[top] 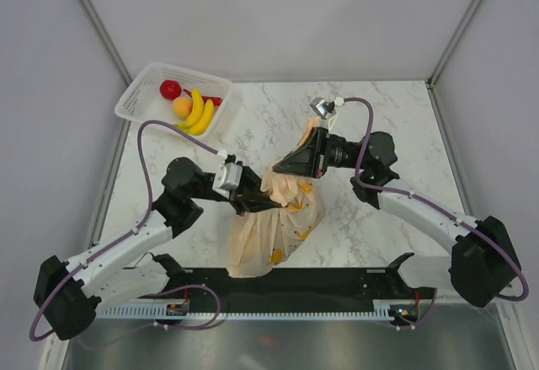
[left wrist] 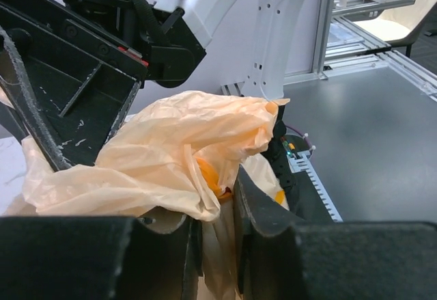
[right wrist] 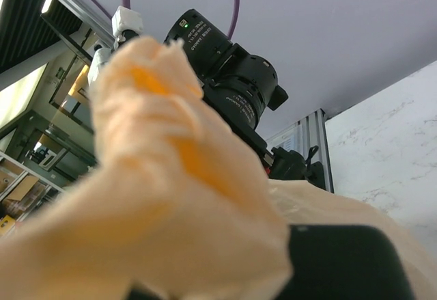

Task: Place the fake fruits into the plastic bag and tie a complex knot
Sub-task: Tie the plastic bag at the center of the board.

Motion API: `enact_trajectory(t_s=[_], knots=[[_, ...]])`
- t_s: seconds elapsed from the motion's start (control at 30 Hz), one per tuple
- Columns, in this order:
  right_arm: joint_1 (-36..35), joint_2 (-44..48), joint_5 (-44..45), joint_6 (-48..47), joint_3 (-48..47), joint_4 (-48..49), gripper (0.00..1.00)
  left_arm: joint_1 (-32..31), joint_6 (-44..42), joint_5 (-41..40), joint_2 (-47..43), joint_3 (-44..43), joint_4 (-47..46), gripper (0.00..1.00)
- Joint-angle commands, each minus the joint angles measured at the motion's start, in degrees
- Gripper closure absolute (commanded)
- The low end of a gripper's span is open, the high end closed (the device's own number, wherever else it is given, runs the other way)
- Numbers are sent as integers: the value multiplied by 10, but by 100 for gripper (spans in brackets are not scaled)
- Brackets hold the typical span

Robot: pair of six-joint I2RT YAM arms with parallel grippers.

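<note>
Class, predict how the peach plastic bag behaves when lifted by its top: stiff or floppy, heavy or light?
Probably floppy: the plastic bag crumples into folds where the left pincer pinches it. Likely thin and light, since yellow shows through the film. Its lower part already dangles in the air below the pincers.

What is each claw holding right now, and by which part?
Both hold the bag. The left claw pinches its gathered neck. The right claw grips the bunched plastic at its top end.

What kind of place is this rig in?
Probably a robotics lab cell: marble-patterned table walled by plain white panels, left arm and right arm bolted at its edge, aluminium framing behind.
</note>
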State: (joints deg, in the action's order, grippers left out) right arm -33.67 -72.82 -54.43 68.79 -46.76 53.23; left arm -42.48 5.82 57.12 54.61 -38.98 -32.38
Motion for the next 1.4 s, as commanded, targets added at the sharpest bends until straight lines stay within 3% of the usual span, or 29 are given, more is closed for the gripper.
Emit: enact_trajectory(t_s=[0.0, 0.03, 0.1, 0.33, 0.43, 0.5, 0.6, 0.73, 0.93, 1.1, 1.37], knots=[[5, 0, 58, -19, -18, 37, 100, -9, -7, 80, 15, -20, -12, 75], [2, 0, 59, -22, -16, 35, 100, -9, -2, 86, 22, -22, -17, 86], [0, 1, 57, -27, -11, 34, 100, -9, 7, 98, 28, -27, -29, 97], [7, 3, 68, -106, -26, -44, 100, -9, -10, 114, -20, -7, 5, 98], [20, 10, 81, -170, -39, -106, 100, -9, -33, 127, -46, -9, 89, 98], [19, 21, 99, -240, -61, -199, 100, -9, -57, 133, -54, -10, 175, 98], [17, 47, 129, -268, -49, -226, 100, -9, -112, 65, -52, -8, 266, 98], [-15, 81, 220, -356, -12, -299, 100, -8, -102, -47, -31, -14, 318, 98], [-53, 105, 342, -348, 90, -239, 100, -12, -22, -177, -17, -3, 314, 98], [-72, 108, 418, -353, 112, -227, 100, -27, 12, -257, -32, 35, 268, 98], [-73, 138, 456, -394, 80, -266, 100, -30, 23, -247, -21, 38, 248, 96]])
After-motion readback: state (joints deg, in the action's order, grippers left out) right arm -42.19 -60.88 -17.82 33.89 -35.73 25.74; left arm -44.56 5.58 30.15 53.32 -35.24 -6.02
